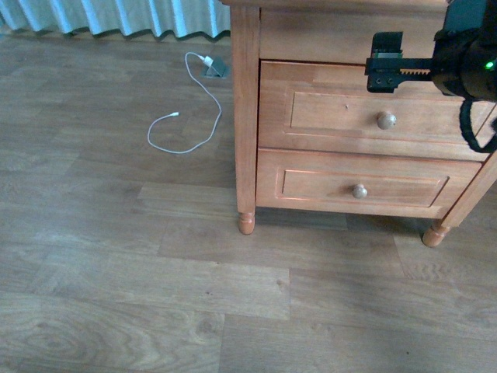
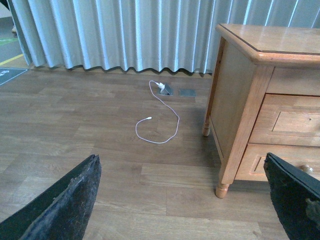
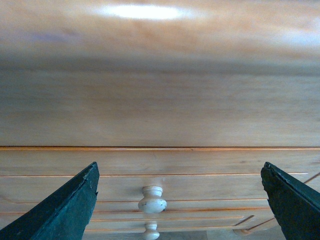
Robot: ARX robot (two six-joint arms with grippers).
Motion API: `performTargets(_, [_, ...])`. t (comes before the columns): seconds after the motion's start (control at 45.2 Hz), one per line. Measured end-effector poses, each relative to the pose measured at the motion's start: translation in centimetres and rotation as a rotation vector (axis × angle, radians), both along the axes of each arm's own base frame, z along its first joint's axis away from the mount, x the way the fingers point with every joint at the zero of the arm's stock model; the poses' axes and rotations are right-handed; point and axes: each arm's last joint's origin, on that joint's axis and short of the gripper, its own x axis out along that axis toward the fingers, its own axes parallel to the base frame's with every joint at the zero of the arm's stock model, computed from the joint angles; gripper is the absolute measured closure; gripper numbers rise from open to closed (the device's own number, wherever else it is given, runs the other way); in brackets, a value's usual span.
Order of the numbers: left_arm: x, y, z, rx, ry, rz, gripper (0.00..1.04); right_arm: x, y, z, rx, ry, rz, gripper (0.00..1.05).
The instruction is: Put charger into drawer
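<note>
In the front view we see a light-brown wooden nightstand (image 1: 247, 116) filling the upper right of the frame, standing on a grey-brown plank floor (image 1: 116, 295). It carries two closed fronts: the drawer (image 1: 326, 109), the taller one, with a round pale knob (image 1: 386, 120), and below it a shallower drawer (image 1: 311, 185) with a similar knob (image 1: 359, 190). Both fronts sit flush with the frame. The right gripper (image 1: 384, 64) enters from the upper right edge of the front view and hovers in front of the band above the drawer, up and slightly left of its knob, touching nothing we can see. In the right wrist view its two dark fingers (image 3: 65, 210) stand wide apart at the lower corners, with the drawer's knob between them lower in the frame. In the left wrist view the left gripper (image 2: 185, 200) is likewise spread, its fingers (image 2: 65, 205) at the lower corners, nothing between them, pointed over the floor beside the nightstand's left side. We find no charger with a black cable in any view. On the floor in the upper left of the front view lies a long thin white cable (image 1: 194, 116) with a white plug (image 1: 206, 61) next to a grey floor socket (image 1: 215, 69), near a pleated curtain (image 1: 116, 15).
</note>
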Motion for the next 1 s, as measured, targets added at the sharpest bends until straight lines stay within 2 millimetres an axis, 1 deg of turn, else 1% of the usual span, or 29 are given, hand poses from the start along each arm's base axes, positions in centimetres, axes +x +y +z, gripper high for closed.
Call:
performTargets(0.088, [0.0, 0.0, 0.0, 0.000, 0.000, 0.000, 0.06, -2.6, 0.0, 2.1, 0.017, -0.023, 0.035, 0.08])
performTargets(0.155, [0.0, 0.0, 0.0, 0.000, 0.000, 0.000, 0.06, -4.0, -0.1, 2.9, 0.024, -0.024, 0.049, 0.08])
performTargets(0.243, [0.0, 0.0, 0.0, 0.000, 0.000, 0.000, 0.06, -7.3, -0.6, 4.6, 0.040, -0.025, 0.076, 0.08])
performTargets(0.287, [0.0, 0.0, 0.0, 0.000, 0.000, 0.000, 0.06, -8.5, -0.9, 5.3, 0.045, -0.028, 0.078, 0.08])
performTargets(0.31, [0.0, 0.0, 0.0, 0.000, 0.000, 0.000, 0.06, -8.8, -1.0, 5.6, 0.047, -0.036, 0.078, 0.08])
performTargets(0.42, [0.0, 0.0, 0.0, 0.000, 0.000, 0.000, 0.06, -13.5, -2.2, 8.7, 0.084, -0.071, 0.095, 0.08])
performTargets(0.442, [0.0, 0.0, 0.0, 0.000, 0.000, 0.000, 0.06, -13.8, -2.3, 8.9, 0.087, -0.074, 0.096, 0.08])
performTargets(0.509, [0.0, 0.0, 0.0, 0.000, 0.000, 0.000, 0.06, -16.6, -2.9, 10.6, 0.115, -0.104, 0.105, 0.08])
performTargets(0.553, [0.0, 0.0, 0.0, 0.000, 0.000, 0.000, 0.06, -18.3, -3.2, 11.4, 0.133, -0.121, 0.107, 0.08])
performTargets(0.619, [0.0, 0.0, 0.0, 0.000, 0.000, 0.000, 0.06, -20.4, -3.5, 12.2, 0.153, -0.143, 0.105, 0.08])
performTargets(0.686, [0.0, 0.0, 0.0, 0.000, 0.000, 0.000, 0.06, -22.2, -3.7, 12.8, 0.166, -0.160, 0.095, 0.08])
performTargets(0.752, [0.0, 0.0, 0.0, 0.000, 0.000, 0.000, 0.06, -24.5, -4.1, 12.7, 0.179, -0.163, 0.085, 0.08])
performTargets(0.818, [0.0, 0.0, 0.0, 0.000, 0.000, 0.000, 0.06, -25.9, -4.4, 12.3, 0.195, -0.164, 0.077, 0.08])
performTargets(0.862, [0.0, 0.0, 0.0, 0.000, 0.000, 0.000, 0.06, -26.3, -4.5, 12.4, 0.204, -0.180, 0.073, 0.08])
performTargets(0.995, [0.0, 0.0, 0.0, 0.000, 0.000, 0.000, 0.06, -26.4, -4.6, 12.5, 0.213, -0.188, 0.069, 0.08])
